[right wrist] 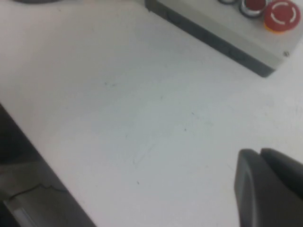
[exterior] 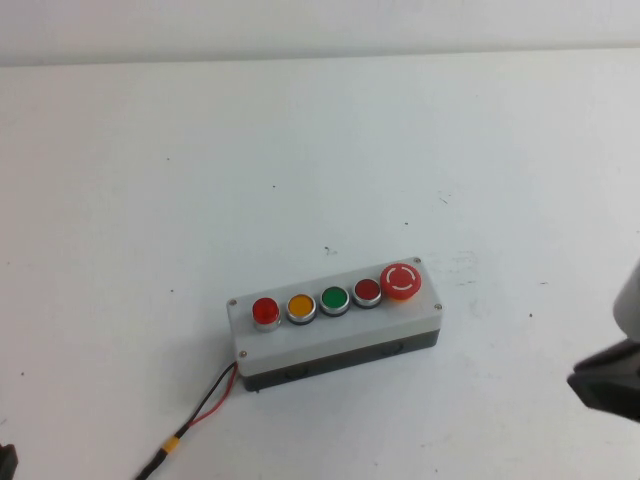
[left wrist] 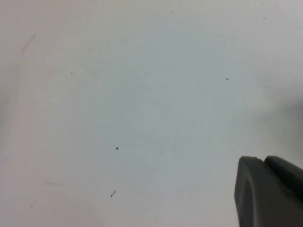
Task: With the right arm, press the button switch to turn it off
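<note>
white table [exterior: 150, 200] fills the high view up to a pale wall at the back, bare apart from one grey button box [exterior: 335, 335] lying near the middle, its long axis running left to right and rising slightly toward the right.

at the far left, only a dark sliver of the left gripper [exterior: 6, 459] shows at the bottom corner, well apart from the box; its wrist camera sees nothing but empty table and a dark finger edge [left wrist: 265, 194], and its fingers are closed.

moving right, a red and black cable [exterior: 205, 410] leaves the box's left end. on top of the box, left to right: the button switch [exterior: 265, 312], bright red with a silver rim and seemingly lit; the orange button [exterior: 301, 307] just beside it; a green button [exterior: 334, 299]; a darker red button [exterior: 367, 290]; then the big mushroom stop button [exterior: 401, 281].

at the right edge sits the right gripper [exterior: 605, 385], raised and well apart from the box. its fingers are closed; it holds nothing. the button switch lies at the end of the row farthest from it, so the right arm must likely reach leftward past the whole row, over the four other buttons, then descend on the leftmost one.
</note>
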Available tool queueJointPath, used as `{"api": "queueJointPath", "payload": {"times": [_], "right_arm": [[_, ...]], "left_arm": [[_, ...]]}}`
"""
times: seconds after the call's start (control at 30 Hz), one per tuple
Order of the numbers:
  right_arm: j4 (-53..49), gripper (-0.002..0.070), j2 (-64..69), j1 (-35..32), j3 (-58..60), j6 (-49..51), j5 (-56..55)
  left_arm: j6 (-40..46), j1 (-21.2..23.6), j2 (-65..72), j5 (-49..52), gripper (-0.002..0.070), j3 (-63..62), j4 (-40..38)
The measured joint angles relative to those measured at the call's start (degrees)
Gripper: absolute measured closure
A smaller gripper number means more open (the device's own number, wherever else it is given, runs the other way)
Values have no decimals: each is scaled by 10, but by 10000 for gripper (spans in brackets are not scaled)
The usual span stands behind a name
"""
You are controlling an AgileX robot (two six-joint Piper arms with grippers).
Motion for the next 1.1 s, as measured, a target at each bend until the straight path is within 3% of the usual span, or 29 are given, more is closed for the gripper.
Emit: {"api": "queueJointPath", "payload": {"times": [0.17, 0.33, 0.43, 0.6, 0.73, 0.9, 1.1], "right_arm": [[-37, 692, -41, 0, 88, 60, -39], [-93, 692, -78, -16, 199, 108, -164], [-110, 692, -124, -76, 288, 112, -306], [-120, 692, -214, -236, 455, 114, -553], [-122, 692, -301, -331, 562, 116, -680], [-123, 692, -416, -399, 627, 117, -710], [-123, 692, -521, -411, 630, 131, -652]], "left_arm": [[0, 0, 0, 0, 677, 0, 0], [0, 0, 0, 0, 677, 0, 0], [0, 0, 0, 0, 677, 0, 0], [0, 0, 0, 0, 677, 0, 0], [0, 0, 0, 0, 677, 0, 0], [0, 0, 0, 0, 677, 0, 0], [0, 0, 0, 0, 677, 0, 0]]}}
